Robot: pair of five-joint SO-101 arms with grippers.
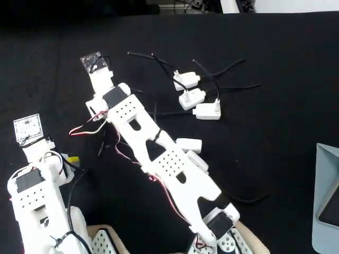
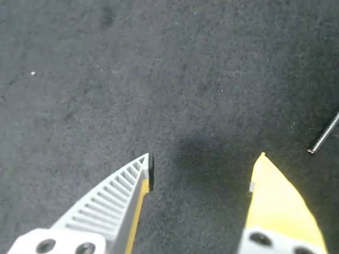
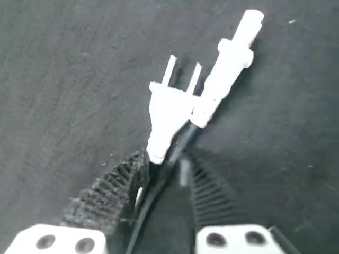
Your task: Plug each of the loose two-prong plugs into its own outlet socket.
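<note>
The table (image 1: 275, 47) is covered in black cloth. At its near left the left arm (image 1: 37, 196) stands folded close to its base. The left gripper (image 2: 204, 161) hangs over bare cloth with its jaws wide apart and nothing between them; one finger is white and ribbed, the other yellow. A thin wire end (image 2: 323, 135) lies on the cloth off to one side of it. Next over, the right arm (image 1: 159, 153) reaches from the near edge diagonally toward the far left, with red and white wires (image 1: 87, 129) looping beside its wrist. The right gripper (image 3: 164, 172) has its jaws nearly closed on the tail of a white plug (image 3: 168, 111), where a black cable (image 3: 159, 196) leaves it. The plug's two prongs point away from the gripper. Whether the plug touches the cloth or hangs just above it cannot be told. A long, stepped white connector (image 3: 229, 61) touches the plug's side and points the same way. Right of the arm, toward the far middle of the table, three white units (image 1: 186, 80) (image 1: 192, 98) (image 1: 207, 111) sit close together in a slanted row, each with a black lead running off. Whether they are plugs, sockets or both joined cannot be told. Nearer, two white blocks (image 1: 189, 144) (image 1: 197, 159) lie just beside the right arm. At the right edge stands a grey tray (image 1: 324, 211).
</note>
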